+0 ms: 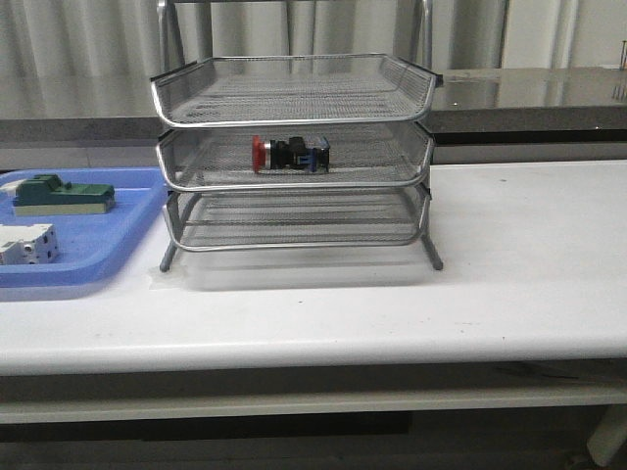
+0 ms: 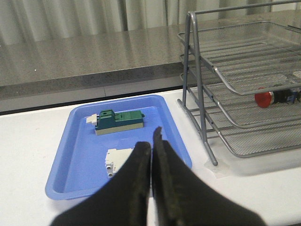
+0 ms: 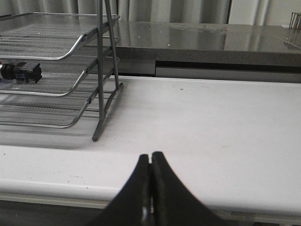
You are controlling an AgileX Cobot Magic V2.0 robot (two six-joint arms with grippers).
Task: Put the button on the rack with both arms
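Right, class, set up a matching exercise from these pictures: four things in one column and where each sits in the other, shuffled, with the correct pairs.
Things:
1. button
2. green block
3. white part
4. rack

Places:
A. far end of the blue tray
B. standing on the white table
C. middle tier of the rack
D. near end of the blue tray

Pairs: 1-C, 2-A, 3-D, 4-B

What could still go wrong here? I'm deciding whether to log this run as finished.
Little, probably. The button lies on its side in the rack's middle tier, so a bump could roll it. The left gripper is shut short of the blue tray; dropping wouldn't hit the white part.
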